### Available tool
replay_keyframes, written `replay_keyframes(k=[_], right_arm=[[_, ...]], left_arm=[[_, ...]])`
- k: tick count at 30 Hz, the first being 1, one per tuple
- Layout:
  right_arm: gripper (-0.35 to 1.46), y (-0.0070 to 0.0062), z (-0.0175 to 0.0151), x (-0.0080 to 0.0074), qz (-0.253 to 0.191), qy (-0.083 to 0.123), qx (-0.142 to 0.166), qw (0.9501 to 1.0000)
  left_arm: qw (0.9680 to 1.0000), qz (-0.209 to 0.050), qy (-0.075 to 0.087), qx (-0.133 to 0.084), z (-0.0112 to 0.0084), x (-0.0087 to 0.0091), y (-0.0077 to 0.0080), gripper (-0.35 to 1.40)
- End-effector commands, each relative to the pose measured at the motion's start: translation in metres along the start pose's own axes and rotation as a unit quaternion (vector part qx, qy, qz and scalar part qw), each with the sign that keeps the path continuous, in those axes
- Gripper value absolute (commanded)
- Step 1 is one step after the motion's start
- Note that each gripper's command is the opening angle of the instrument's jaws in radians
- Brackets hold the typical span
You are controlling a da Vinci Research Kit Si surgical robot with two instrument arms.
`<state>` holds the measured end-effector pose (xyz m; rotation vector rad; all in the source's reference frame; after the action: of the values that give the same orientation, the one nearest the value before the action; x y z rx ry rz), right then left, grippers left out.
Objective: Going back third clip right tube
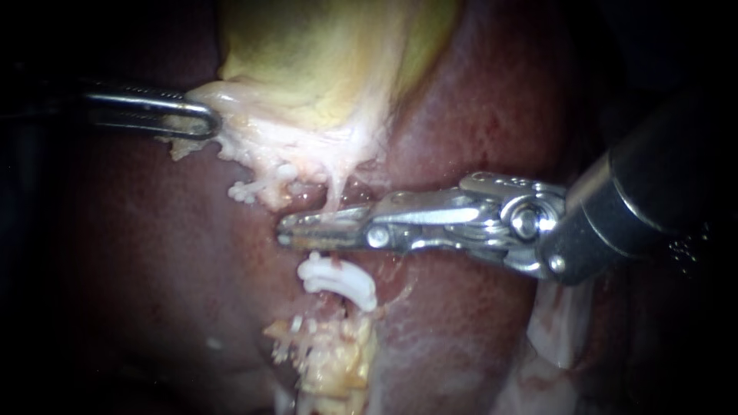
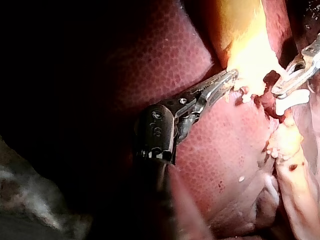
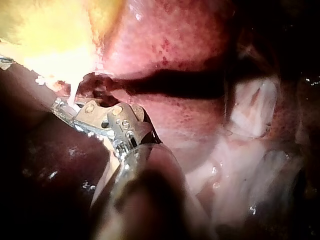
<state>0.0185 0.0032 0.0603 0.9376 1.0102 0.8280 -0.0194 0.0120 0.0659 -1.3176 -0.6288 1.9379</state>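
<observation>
The yellow-green gallbladder [image 1: 323, 69] hangs over the dark red liver [image 1: 154, 253]. My left instrument [image 1: 201, 123] [image 2: 229, 80] is shut on the gallbladder's pale lower edge. My right instrument [image 1: 296, 229] [image 3: 61, 107] lies level across the middle, jaws a narrow gap apart. A thin pale tube [image 1: 334, 196] [image 3: 75, 94] drops from the gallbladder onto the upper jaw. Just below the jaws a white clip [image 1: 340, 280] [image 2: 292, 99] sits across tissue. In the left wrist view my right instrument [image 2: 287, 86] shows just above this clip.
A small white beaded piece [image 1: 244, 192] clings to the gallbladder's frayed edge. Yellowish fatty tissue [image 1: 330, 361] lies below the clip. Pale membrane [image 1: 557, 330] lies under the right shaft. Liver surrounds the work site on both sides.
</observation>
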Motion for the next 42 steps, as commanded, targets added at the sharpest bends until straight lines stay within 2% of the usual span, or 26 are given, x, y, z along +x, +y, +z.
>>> replay_keyframes(k=[1,2,5,8,11,16,21,25,30,33,37,42], right_arm=[[-0.35,0.0001,0.0001,0.0000,0.000,0.001,0.004,1.0000],[-0.32,0.0002,0.0002,-0.0001,-0.001,0.005,0.009,0.9999],[0.08,0.0008,0.0007,-0.0003,0.000,0.015,0.015,0.9998],[0.26,0.0018,0.0014,-0.0011,-0.019,0.014,0.015,0.9996],[0.35,0.0031,0.0019,-0.0019,-0.025,0.011,0.018,0.9995],[0.41,0.0057,0.0021,-0.0025,-0.035,0.016,0.009,0.9992],[0.44,0.0079,0.0015,-0.0022,-0.052,0.032,-0.014,0.9980],[0.45,0.0088,0.0007,-0.0021,-0.060,0.038,-0.024,0.9972],[0.45,0.0088,-0.0002,-0.0023,-0.078,0.038,-0.025,0.9959],[0.48,0.0085,-0.0010,-0.0027,-0.116,0.039,-0.031,0.9920],[0.49,0.0073,-0.0029,-0.0038,-0.188,0.048,-0.057,0.9793],[0.49,0.0060,-0.0054,-0.0051,-0.243,0.050,-0.075,0.9659]], left_arm=[[1.0000,0.000,0.000,0.000,0.0000,0.0000,0.0000,-0.35],[1.0000,0.000,0.000,0.000,0.0000,0.0000,0.0000,-0.35],[1.0000,0.000,0.000,0.000,0.0000,0.0000,0.0000,-0.35],[1.0000,0.000,0.000,0.000,0.0000,0.0000,0.0000,-0.35],[1.0000,0.000,0.000,0.000,0.0000,0.0000,0.0000,-0.35],[1.0000,0.000,0.000,0.000,0.0000,0.0000,0.0001,-0.35],[1.0000,0.000,0.000,0.000,0.0000,0.0000,0.0001,-0.35],[1.0000,0.000,0.000,0.000,0.0000,0.0000,0.0002,-0.35],[1.0000,0.000,0.000,0.000,-0.0001,0.0000,0.0002,-0.35],[1.0000,0.000,0.000,0.001,-0.0001,0.0000,0.0003,-0.35],[1.0000,0.000,0.000,0.001,-0.0001,0.0000,0.0003,-0.35],[1.0000,0.000,0.000,0.000,-0.0001,0.0000,0.0003,-0.35]])
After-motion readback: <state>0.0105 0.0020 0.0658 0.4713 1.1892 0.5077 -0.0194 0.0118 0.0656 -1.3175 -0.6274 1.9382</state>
